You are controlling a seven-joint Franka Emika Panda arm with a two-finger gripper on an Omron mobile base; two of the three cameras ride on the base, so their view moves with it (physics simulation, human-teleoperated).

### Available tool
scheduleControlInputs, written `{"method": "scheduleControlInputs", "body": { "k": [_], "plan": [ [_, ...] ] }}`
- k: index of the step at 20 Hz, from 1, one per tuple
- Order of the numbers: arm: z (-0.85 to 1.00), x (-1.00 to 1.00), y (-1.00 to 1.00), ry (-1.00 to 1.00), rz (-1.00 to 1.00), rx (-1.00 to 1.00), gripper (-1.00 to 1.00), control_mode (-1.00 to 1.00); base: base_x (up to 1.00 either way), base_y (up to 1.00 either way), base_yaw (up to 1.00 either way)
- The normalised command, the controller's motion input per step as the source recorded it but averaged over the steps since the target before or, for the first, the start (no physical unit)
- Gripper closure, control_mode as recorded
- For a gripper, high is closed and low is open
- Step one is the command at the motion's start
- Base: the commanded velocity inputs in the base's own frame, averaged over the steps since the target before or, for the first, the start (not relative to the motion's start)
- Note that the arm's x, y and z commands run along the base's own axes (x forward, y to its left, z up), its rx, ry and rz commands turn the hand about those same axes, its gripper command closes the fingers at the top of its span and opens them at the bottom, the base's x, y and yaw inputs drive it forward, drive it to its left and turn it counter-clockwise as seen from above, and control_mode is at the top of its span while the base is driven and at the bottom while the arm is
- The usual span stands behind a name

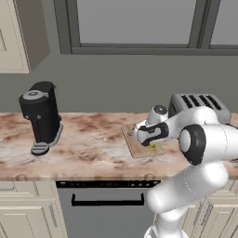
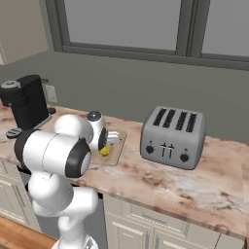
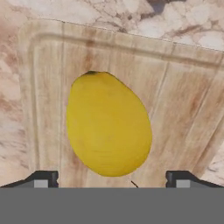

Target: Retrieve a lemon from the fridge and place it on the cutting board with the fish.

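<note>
The yellow lemon (image 3: 108, 124) lies on the light wooden cutting board (image 3: 183, 100), near one of its corners. My gripper (image 3: 112, 179) hangs just above it and is open, its two dark fingertips (image 3: 41, 178) spread wider than the fruit and touching nothing. From the base views, the hand hovers low over the cutting board (image 1: 134, 145) on the marbled counter, with a bit of the lemon (image 1: 152, 146) peeking out below it. The lemon (image 2: 104, 151) also shows beside the wrist. The hand hides the fish. The fridge is out of view.
A grey four-slot toaster (image 2: 172, 136) stands just right of the board. A black coffee machine (image 1: 41, 116) stands at the counter's left end. A window runs behind, and a dark dishwasher front (image 1: 107, 204) sits under the counter.
</note>
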Motion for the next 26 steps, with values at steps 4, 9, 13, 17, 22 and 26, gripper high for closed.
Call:
{"method": "scheduleControlInputs", "body": {
  "k": [4,9,13,17,22,26],
  "plan": [
    [0.16,-0.04,0.05,0.07,0.00,-0.03,-1.00,-1.00,0.00,0.00,0.00],
    [0.80,-0.59,0.00,0.02,0.00,-0.02,-1.00,-1.00,0.00,0.00,0.00],
    [0.96,-0.91,0.00,0.03,0.00,0.00,-1.00,-1.00,0.00,0.00,0.00],
    [0.97,-0.85,0.03,0.05,-0.04,0.01,-1.00,-1.00,0.00,0.00,0.00],
    [0.53,-0.85,0.03,0.20,-0.18,0.02,-1.00,-1.00,0.00,0.00,0.00],
    [0.33,-1.00,0.00,0.20,-0.28,0.06,-1.00,-1.00,0.00,0.00,0.00]
  ]
}}
